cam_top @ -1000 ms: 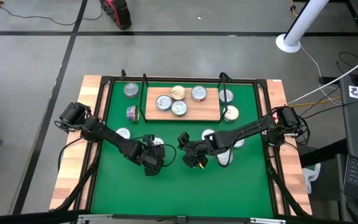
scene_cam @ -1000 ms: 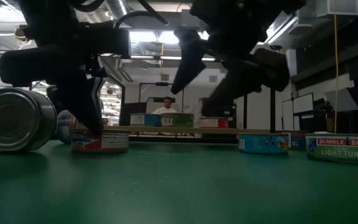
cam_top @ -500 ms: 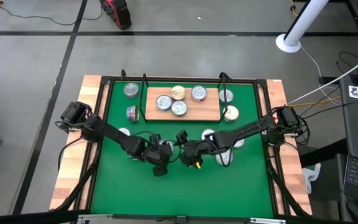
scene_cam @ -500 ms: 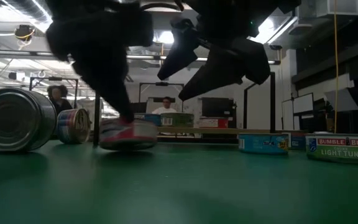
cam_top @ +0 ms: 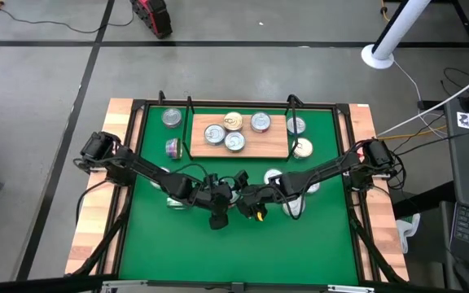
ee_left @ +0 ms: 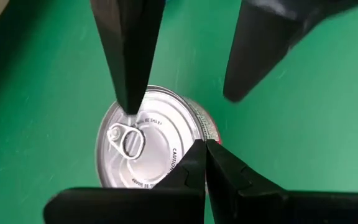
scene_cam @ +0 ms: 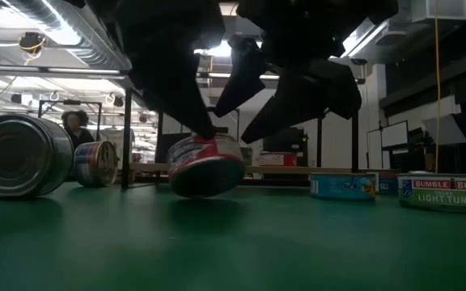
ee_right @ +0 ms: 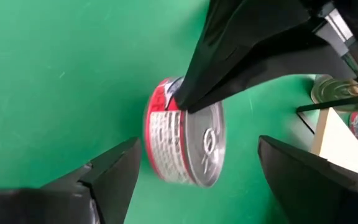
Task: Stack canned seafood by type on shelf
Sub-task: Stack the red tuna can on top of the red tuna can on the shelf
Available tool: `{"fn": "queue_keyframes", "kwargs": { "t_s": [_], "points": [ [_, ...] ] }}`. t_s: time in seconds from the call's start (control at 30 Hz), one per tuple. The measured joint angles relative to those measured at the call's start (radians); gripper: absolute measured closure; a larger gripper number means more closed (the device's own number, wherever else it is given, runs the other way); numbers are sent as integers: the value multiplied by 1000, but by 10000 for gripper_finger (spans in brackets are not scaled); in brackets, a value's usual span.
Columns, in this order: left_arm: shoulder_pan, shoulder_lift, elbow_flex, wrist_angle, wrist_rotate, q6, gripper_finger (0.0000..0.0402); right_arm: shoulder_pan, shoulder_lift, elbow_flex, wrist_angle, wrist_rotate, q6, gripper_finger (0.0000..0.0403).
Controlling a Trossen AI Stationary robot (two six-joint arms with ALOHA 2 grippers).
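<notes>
Mid-mat, the left gripper (cam_top: 218, 198) is clamped shut with its fingertips pressing a red-labelled tin (scene_cam: 205, 165), which tips up off the mat (cam_top: 316, 244), lid (ee_left: 143, 146) canted. The right gripper (cam_top: 247, 200) waits just right of it, jaws spread wide and holding nothing. The tin sits between the two, nearer the left; the shelf (cam_top: 275, 148) lies farther back.

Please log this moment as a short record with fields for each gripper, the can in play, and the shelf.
left gripper: shut, fingertips on the red can
right gripper: open, beside that can, not touching
red can: tilted, low over the mat
shelf: four cans, none stacked
</notes>
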Motion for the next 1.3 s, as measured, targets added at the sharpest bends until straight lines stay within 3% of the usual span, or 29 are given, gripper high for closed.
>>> {"fn": "queue_keyframes", "kwargs": {
  "t_s": [0.43, 0.83, 1.3],
  "points": [
    [13, 0, 0, 42, 19, -27, 401, 0, 15, 0, -51, 3, 6, 81],
    [14, -1, 0, 55, 18, -47, 401, 1, 64, 0, -43, 103, 41, 87],
    [14, -2, 0, 53, 9, -52, 401, 2, 66, -2, -54, 95, 43, 239]
  ]
}}
